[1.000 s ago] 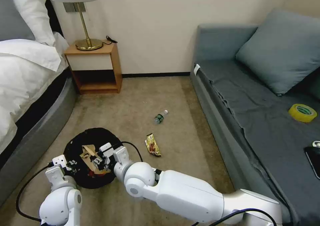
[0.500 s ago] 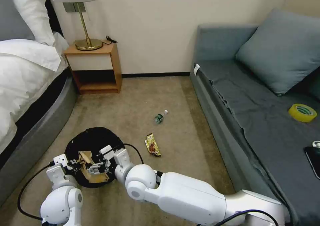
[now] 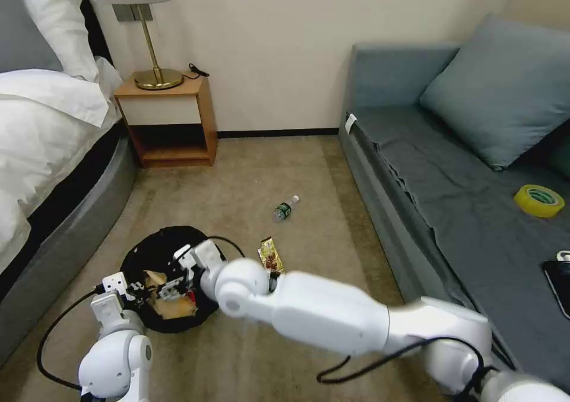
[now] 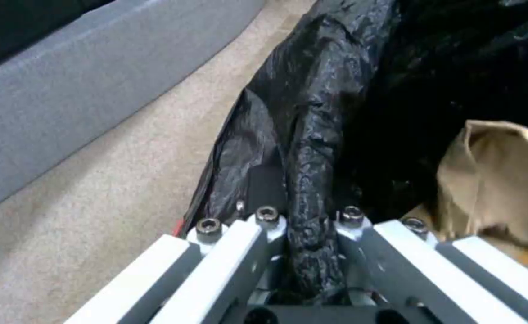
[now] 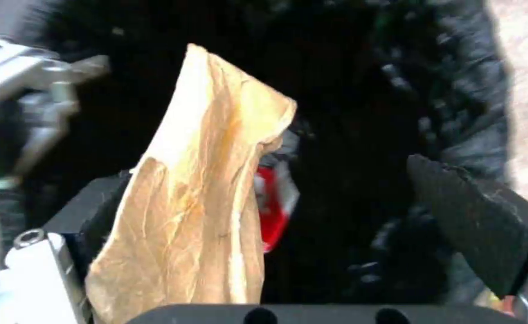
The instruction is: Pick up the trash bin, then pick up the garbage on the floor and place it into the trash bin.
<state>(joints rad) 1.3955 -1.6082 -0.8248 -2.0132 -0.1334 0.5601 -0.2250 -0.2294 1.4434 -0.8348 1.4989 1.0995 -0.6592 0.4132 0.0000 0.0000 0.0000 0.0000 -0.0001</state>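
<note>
The right arm reaches across the robot's front with its elbow bent, so that the right end effector (image 3: 173, 281) hangs over the mouth of the trash bin (image 3: 155, 251). In the right wrist view its two dark fingers (image 5: 474, 216) stand wide apart, clamped on nothing. The tan paper wrapper (image 5: 198, 198) stands loose just beside one finger, inside the black liner, and the red-white snack packet (image 5: 274, 211) lies deeper in the bin behind the wrapper.

The left arm rises from below the bin, and the left end effector (image 3: 127, 288) sits at the bin's near rim. In the left wrist view it is pinched on a fold of the black plastic bag (image 4: 312, 171), with the tan wrapper inside the bin close to it.

On the carpet (image 3: 249, 176), the gold-brown wrapper (image 3: 271, 255) lies just beside the bin, partly behind the right arm. The small clear bottle (image 3: 285, 208) lies farther from the bin, towards the wall.

Compared with a second ago, the right arm's shoulder and upper arm have swung up and forward, and its wrist now sits a little nearer the bin's far side. The tan wrapper was then between the fingers and is now released. The bottle and the gold-brown wrapper have not moved.
</note>
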